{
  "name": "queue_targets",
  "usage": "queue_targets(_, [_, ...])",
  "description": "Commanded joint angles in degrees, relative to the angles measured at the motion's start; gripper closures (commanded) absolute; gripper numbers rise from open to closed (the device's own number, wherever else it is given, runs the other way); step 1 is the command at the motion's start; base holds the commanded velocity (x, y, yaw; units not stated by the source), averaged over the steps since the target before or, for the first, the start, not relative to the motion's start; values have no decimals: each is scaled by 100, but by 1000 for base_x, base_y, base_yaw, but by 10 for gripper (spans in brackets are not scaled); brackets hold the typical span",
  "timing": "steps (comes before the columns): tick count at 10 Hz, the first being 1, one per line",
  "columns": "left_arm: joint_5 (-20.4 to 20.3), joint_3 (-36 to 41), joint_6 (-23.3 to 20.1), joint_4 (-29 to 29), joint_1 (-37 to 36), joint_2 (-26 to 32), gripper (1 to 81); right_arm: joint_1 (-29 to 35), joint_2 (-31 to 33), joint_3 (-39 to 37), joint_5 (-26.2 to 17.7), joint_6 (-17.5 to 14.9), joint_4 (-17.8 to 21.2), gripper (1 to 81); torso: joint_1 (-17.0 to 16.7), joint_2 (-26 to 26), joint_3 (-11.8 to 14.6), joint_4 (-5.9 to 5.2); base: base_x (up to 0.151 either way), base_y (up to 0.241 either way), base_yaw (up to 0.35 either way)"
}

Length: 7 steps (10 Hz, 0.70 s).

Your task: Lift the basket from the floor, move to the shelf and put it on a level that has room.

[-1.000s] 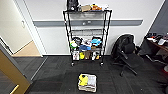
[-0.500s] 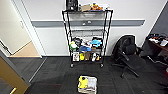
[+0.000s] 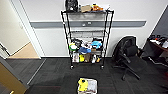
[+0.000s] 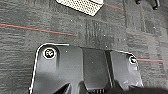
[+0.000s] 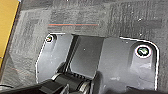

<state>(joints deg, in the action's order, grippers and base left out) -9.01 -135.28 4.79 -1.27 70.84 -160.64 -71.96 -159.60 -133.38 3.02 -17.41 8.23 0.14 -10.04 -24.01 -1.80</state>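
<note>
While the basket point(image 3: 87, 85) sits on the floor point(image 3: 55, 75) ahead of me, I see it as a small rectangular woven box with something bright yellow inside beside paler contents; no writing on it can be read. From my left wrist its beige, dark-speckled weave point(image 4: 82, 5) shows as a textured side wall resting on the carpet, well apart from my arm. Thin red lines cross the dark charcoal tiles with their faint stripes. Straight ahead of the basket, against the white wall point(image 3: 50, 37) with its grey band, stands the shelf point(image 3: 86, 37), a tall black wire rack on thin round posts and small castors. Its top tier is crowded with a dark bag and boxes, the level point(image 3: 87, 33) second from the top looks bare, and the lower tiers are packed with colourful items whose labels are too blurred to read. A black office chair point(image 3: 127, 57) stands right of the rack. I cannot tell whether either of my grippers is open or closed.
</note>
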Motion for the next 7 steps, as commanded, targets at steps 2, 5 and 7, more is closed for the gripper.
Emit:
queue_targets(2, [242, 72, 13, 21, -285, 93, 10, 230, 110, 59, -320, -26, -41, 10, 0, 0, 0, -2, 123, 0, 0])
queue_targets(5, [242, 72, 13, 21, -268, 93, 10, 221, 127, 59, -320, -25, -31, 10, 0, 0, 0, 0, 125, 0, 0])
queue_targets(7, [242, 72, 13, 21, -242, 93, 10, 195, 127, 50, -320, -17, -41, 10, 0, 0, 0, -2, 126, 0, 0])
